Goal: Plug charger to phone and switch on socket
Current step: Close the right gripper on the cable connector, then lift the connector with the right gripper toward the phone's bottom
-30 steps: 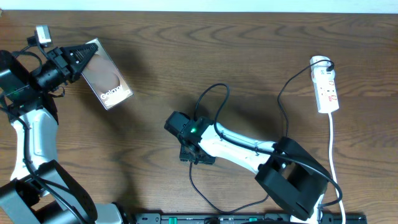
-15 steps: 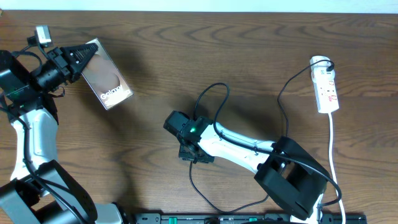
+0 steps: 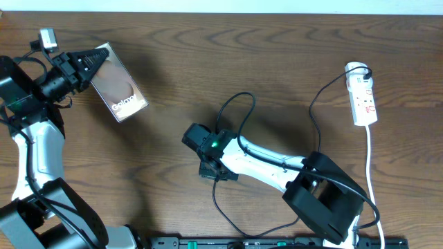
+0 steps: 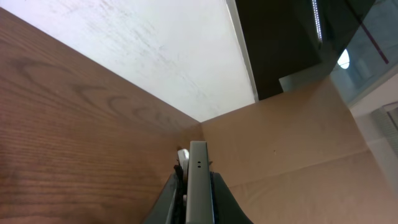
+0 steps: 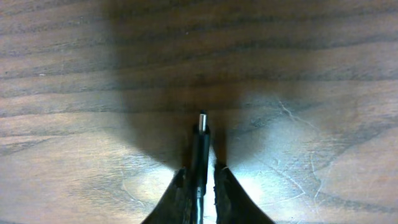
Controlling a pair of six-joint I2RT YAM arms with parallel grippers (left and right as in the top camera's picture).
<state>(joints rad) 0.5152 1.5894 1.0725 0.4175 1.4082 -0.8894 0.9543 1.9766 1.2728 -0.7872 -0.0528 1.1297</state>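
Observation:
My left gripper (image 3: 92, 63) is shut on one end of the phone (image 3: 119, 84), which has a brown glossy face with white lettering and is held above the table at the far left. In the left wrist view the phone's thin edge (image 4: 198, 177) sits between the fingers (image 4: 198, 202). My right gripper (image 3: 217, 171) is mid-table, shut on the charger's connector. The slim tip (image 5: 202, 121) pokes out past the fingers (image 5: 200, 180) just above the wood. The black cable (image 3: 232, 101) loops around the arm. The white socket (image 3: 364, 97) lies at the far right.
The socket's white cord (image 3: 370, 159) runs down the right side toward the front edge. A black cable stretch (image 3: 313, 104) arcs from the socket's top to the right arm. A white wall and a cardboard surface (image 4: 298, 143) lie beyond the table's far edge.
The right gripper has edged very slightly left with the charger tip. The left arm and the phone have not moved.

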